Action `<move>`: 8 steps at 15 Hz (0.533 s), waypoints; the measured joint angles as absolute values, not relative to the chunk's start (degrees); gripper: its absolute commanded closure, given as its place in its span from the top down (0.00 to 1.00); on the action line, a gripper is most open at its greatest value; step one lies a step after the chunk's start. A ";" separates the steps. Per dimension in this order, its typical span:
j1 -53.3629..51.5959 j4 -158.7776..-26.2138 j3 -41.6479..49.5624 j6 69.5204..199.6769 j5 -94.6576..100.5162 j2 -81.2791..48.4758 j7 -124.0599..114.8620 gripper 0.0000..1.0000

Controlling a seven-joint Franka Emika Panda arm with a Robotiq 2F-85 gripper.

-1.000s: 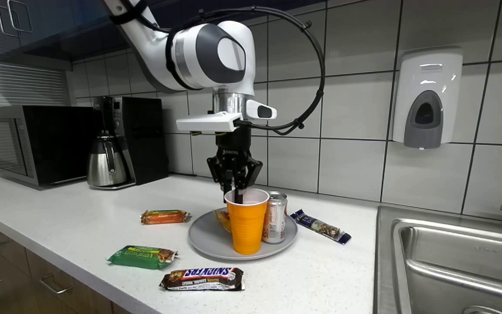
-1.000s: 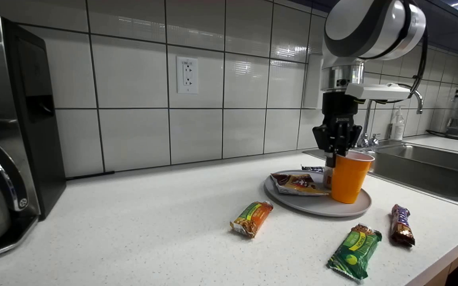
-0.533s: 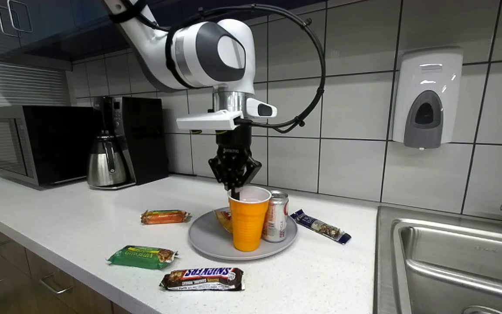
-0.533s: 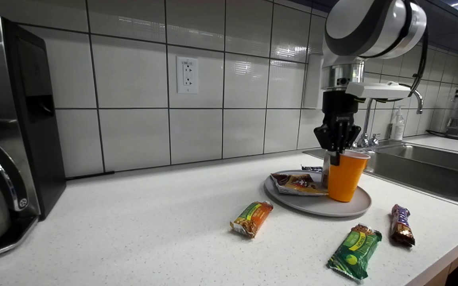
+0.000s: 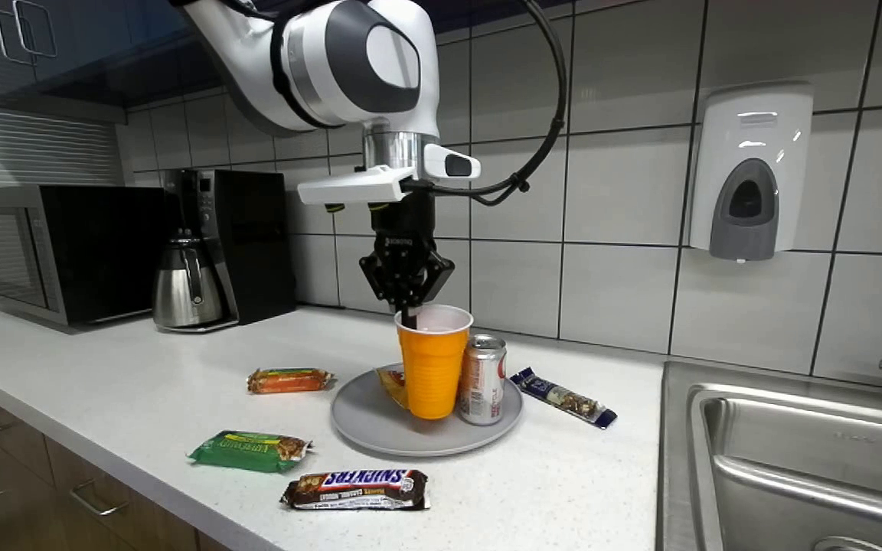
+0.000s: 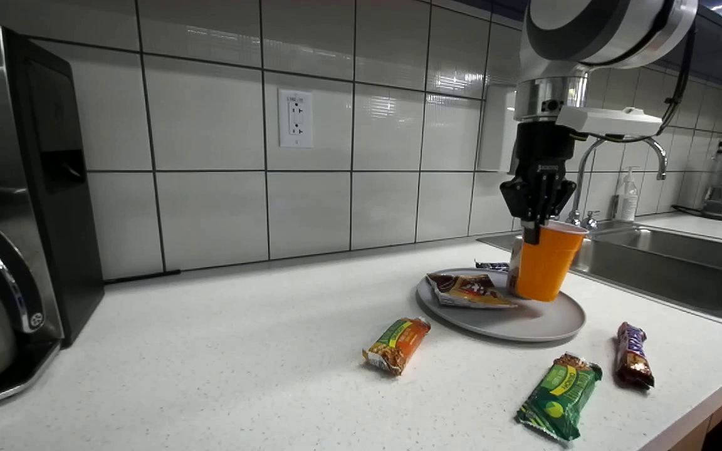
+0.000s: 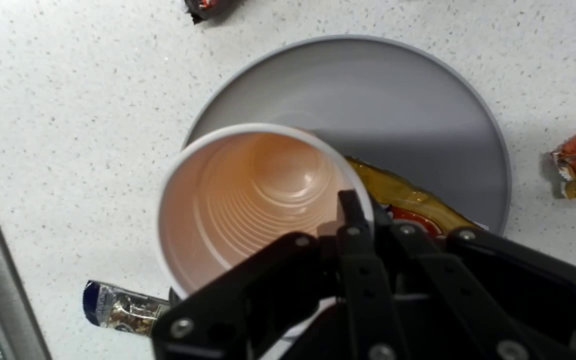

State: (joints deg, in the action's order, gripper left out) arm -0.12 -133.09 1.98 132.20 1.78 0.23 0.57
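Observation:
An orange cup with a white rim hangs slightly tilted, its base raised off the grey plate. My gripper is shut on the cup's wall at the rim, one finger inside the cup and the opposite one outside. In both exterior views the gripper points down over the left side of the rim. The inside of the cup looks empty in the wrist view. Behind it a silver can stands upright on the plate. A yellow-brown snack bag lies on the plate too, partly hidden by the gripper in the wrist view.
Around the plate lie an orange-wrapped bar, a green-wrapped bar, a Snickers bar and a navy-ended bar. A steel sink borders the counter. The coffee maker and microwave stand by the wall.
The fingers have closed onto the cup's rim. Cup and gripper have then risen together, and the cup's base has come up from the plate. The can, bag and bars have stayed put.

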 measured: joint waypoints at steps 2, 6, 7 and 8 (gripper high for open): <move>-0.13 -134.62 1.78 132.17 1.78 2.33 0.43 0.01; -0.13 -137.88 1.36 132.03 1.78 6.97 -0.16 0.01; -0.13 -138.63 1.35 131.97 1.78 8.11 -0.35 0.01; -0.12 -139.37 1.35 131.89 1.78 9.24 -0.59 0.01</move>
